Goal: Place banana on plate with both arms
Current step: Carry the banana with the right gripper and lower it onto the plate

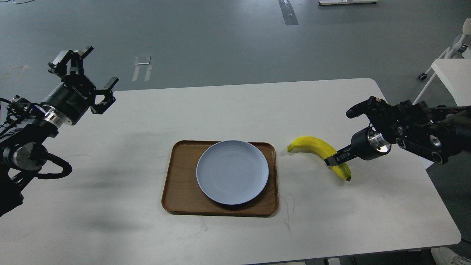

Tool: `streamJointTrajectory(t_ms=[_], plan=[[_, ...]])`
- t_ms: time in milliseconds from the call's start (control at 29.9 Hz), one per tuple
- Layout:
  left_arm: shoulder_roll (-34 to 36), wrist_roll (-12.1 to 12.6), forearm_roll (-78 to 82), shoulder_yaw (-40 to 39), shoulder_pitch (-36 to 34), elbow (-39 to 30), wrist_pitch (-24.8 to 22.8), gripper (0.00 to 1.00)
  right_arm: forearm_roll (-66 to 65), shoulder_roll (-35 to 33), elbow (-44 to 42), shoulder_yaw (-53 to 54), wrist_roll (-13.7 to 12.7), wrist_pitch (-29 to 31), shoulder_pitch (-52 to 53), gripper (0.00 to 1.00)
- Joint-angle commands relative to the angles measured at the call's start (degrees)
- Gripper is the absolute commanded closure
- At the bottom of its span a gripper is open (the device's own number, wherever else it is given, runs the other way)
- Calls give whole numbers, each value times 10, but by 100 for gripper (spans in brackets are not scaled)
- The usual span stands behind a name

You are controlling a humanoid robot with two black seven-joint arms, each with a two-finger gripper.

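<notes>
**Banana at the right claw, plate waiting**

The banana (316, 147) lies on the white table (110, 228), just right of the wooden tray (176, 191) holding the blue-grey plate (232, 172). The right gripper (333, 160) meets its lower part; whether it has closed cannot be told. The left gripper (86, 77) hangs wide open, empty. An off-centre hold could let the fruit swing or slip.
</notes>
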Motion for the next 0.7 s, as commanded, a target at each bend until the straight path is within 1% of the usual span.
streamJointTrajectory(t_ms=[0,100,167,234,301,368,502,669], plan=[[0,0,0,-1,-2,-1,0,0,5,-12,23,3,0,0,45,100],[-2,0,0,-2,-2,-1,0,0,10,-11,68,3,0,2,107,100],[-2,0,-1,-2,-2,-1,0,0,11,-5,76,4,0,4,125,99],[-5,0,0,-3,-2,-1,0,0,14,24,77,3,0,6,140,99],[-8,0,-1,-4,-2,-1,0,0,42,76,72,0,0,10,144,99],[-8,0,-1,-4,-2,-1,0,0,62,102,70,-2,0,11,144,98],[-6,0,-1,-4,-2,-1,0,0,122,194,42,-26,0,12,138,98],[-8,0,-1,-4,-2,0,0,0,132,256,18,-58,0,12,124,96]])
